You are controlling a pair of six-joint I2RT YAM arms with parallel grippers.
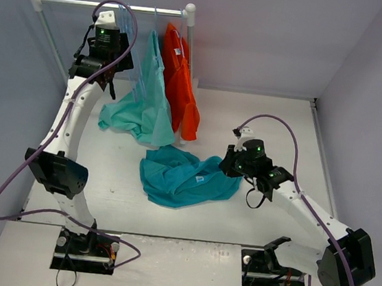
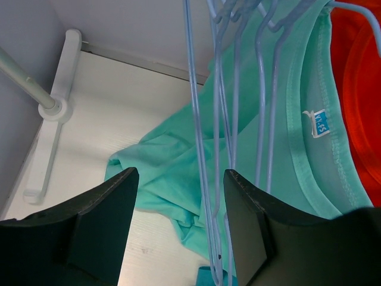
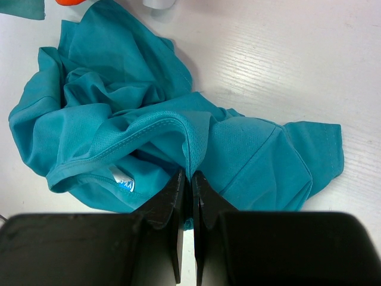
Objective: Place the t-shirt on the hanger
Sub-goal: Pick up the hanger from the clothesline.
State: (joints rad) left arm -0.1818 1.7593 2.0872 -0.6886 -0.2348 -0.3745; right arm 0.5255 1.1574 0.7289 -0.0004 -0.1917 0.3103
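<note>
On the left, my left gripper (image 2: 178, 199) is up at the clothes rack (image 1: 110, 6), jaws standing apart. A bunch of thin pale-blue hangers (image 2: 217, 119) hangs from the rail. One wire of the hanger (image 2: 201, 161) runs down through the gap between the fingers (image 2: 113, 208). I can't tell whether either finger touches it. Just right of those wires on the same rail is a mint-green garment (image 1: 143, 110) on its own hanger, its lower part trailing onto the white table (image 1: 276, 125). Beside it hangs an orange garment (image 1: 180, 86). Toward the middle, the t-shirt (image 1: 180, 176) lies crumpled on the table in front of the rack, below the mint-green one, with its small white label (image 3: 122, 182) showing inside the neck. On the right, my right gripper (image 3: 187, 176) is above the table at the shirt's right side, jaws closed together and pinching a fold of teal cloth at the collar seam.
</note>
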